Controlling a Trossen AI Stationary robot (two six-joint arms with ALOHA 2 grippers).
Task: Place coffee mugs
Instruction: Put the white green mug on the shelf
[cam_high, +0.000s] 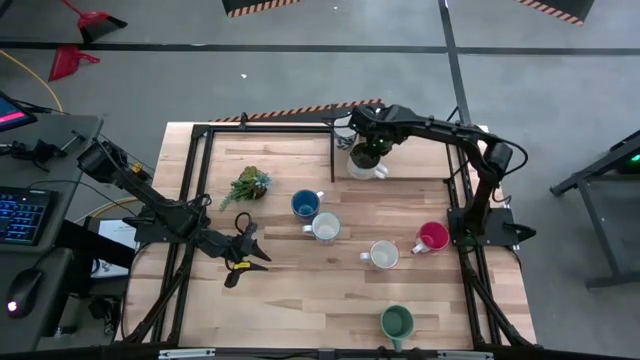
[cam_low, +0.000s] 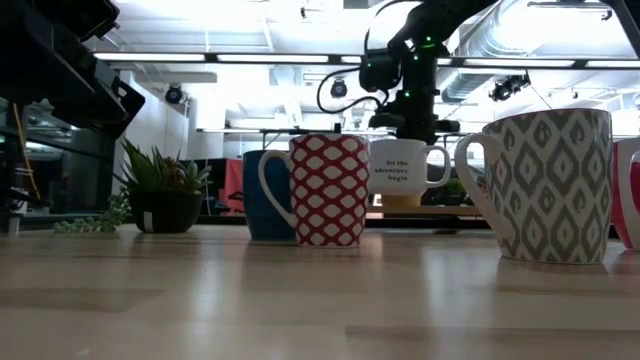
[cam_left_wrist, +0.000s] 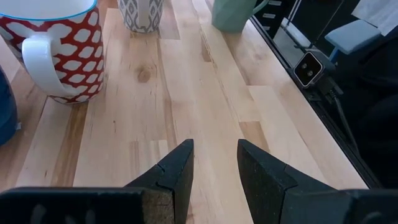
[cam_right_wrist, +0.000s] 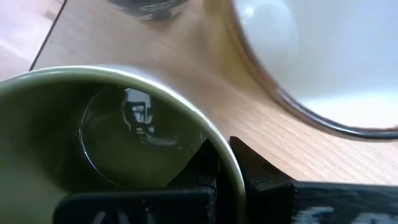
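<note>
My right gripper (cam_high: 368, 148) hangs over the far middle of the table, shut on a mug with an olive green inside (cam_right_wrist: 124, 143); from the low view it is white with black lettering (cam_low: 400, 168). A white mug (cam_right_wrist: 323, 56) stands on the table right beside it. A blue (cam_high: 305, 204), a red-and-white patterned (cam_low: 328, 190), a grey patterned (cam_low: 550, 185), a red (cam_high: 432, 237) and a teal green mug (cam_high: 396, 322) stand on their bases on the wood. My left gripper (cam_left_wrist: 214, 158) waits open above bare wood at the near left. My right gripper holds the mug by its rim (cam_right_wrist: 221, 168), one finger inside the cup and one outside. The fingers come from above, pointing down. The mug hangs upright below them, its base (cam_low: 400, 193) clear of the tabletop.
A small potted plant (cam_high: 248, 186) stands at the far left of the table. A black frame (cam_high: 200, 180) runs around the tabletop. Bare wood (cam_high: 290, 300) lies along the near edge, left of the teal green mug.
</note>
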